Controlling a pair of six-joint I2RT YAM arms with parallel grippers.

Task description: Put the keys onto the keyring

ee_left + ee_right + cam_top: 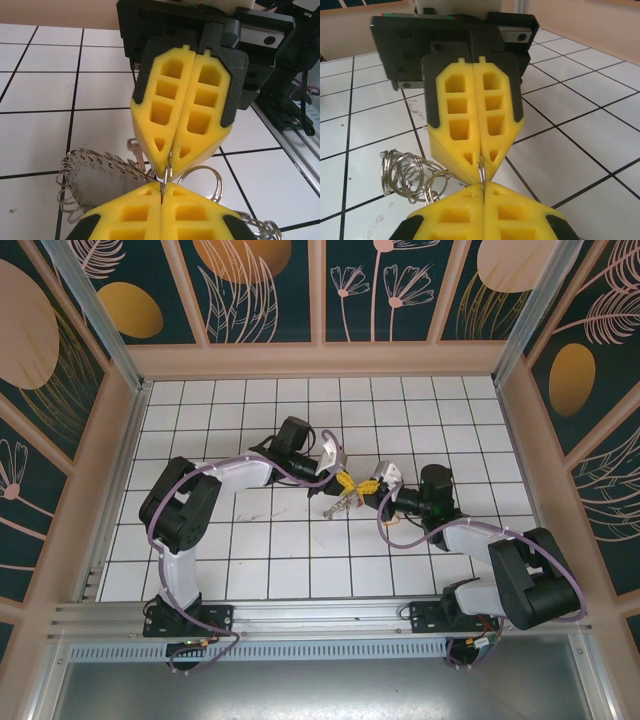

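From my station, the biggest thing in front of me is the white tiled table [250,540]. The left arm [215,480] and the right arm [480,540] reach in from either side and meet over its middle. The left gripper [345,480] and the right gripper [371,483] stand nose to nose there, almost touching. Both have their yellow fingers pressed tight together, with no gap along the seam. The keyring [340,502] is right between them. On the left wrist camera I see a thin silver loop of it [167,174] nipped at the tips of both grippers, so each one pinches the same wire. The right wrist camera shows the same loop caught between the two noses. The rest of the keyring fans out to one side as a coil of many small silver rings low over the tiles. I can't tell whether it touches them. Smallest of all is a small pale key [135,150], poking out just beside the right gripper's finger. I can't tell which bunch it belongs to.
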